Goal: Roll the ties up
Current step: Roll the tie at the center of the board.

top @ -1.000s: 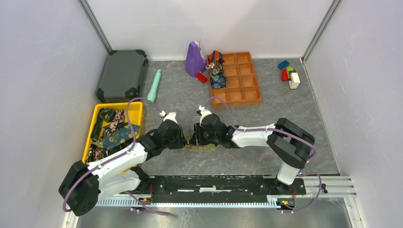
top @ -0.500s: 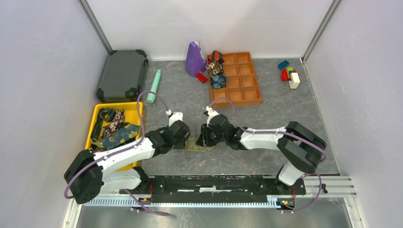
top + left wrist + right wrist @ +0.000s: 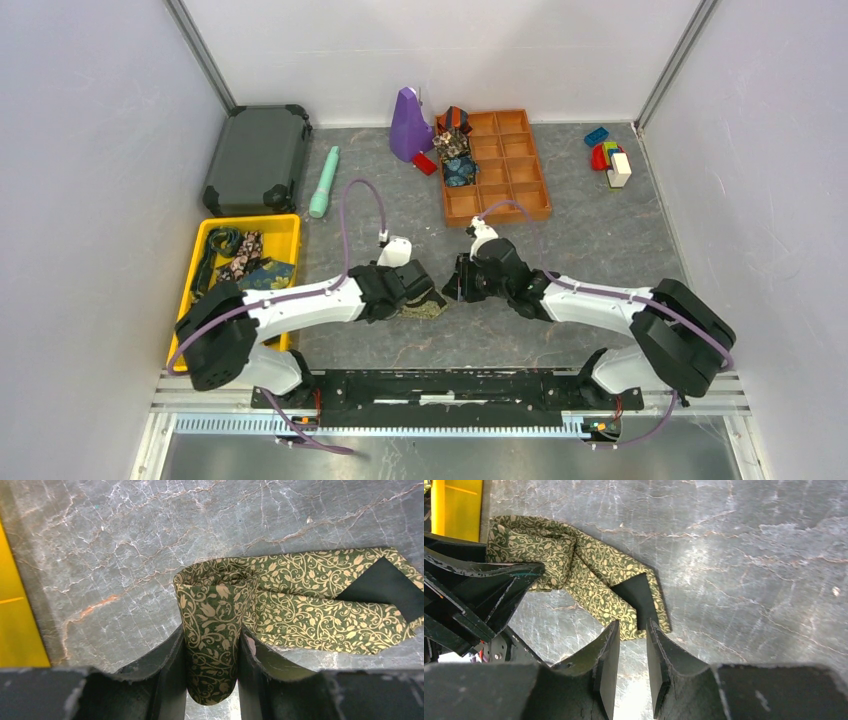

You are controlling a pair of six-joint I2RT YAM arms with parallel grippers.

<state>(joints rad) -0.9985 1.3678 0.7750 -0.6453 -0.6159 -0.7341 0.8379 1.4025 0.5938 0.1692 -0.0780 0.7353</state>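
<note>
Shortening over the last second, the olive-gold vine-patterned tie [image 3: 427, 307] lay as a small clump at the centre of the top view. Its coil was pinched in the left gripper [image 3: 213, 645], with only a short tail flat on the bench [image 3: 100, 555]. Both arms had shifted rightward. The right gripper [image 3: 631, 630] sat narrowly parted at the tail's tip, holding nothing visible. Rolling looked nearly finished.

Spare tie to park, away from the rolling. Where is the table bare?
Bare grey table lies between the orange tray and the toy blocks, and between the teal cylinder and that tray. Crowded: the middle, where the left tool and right tool are at the olive tie.
</note>
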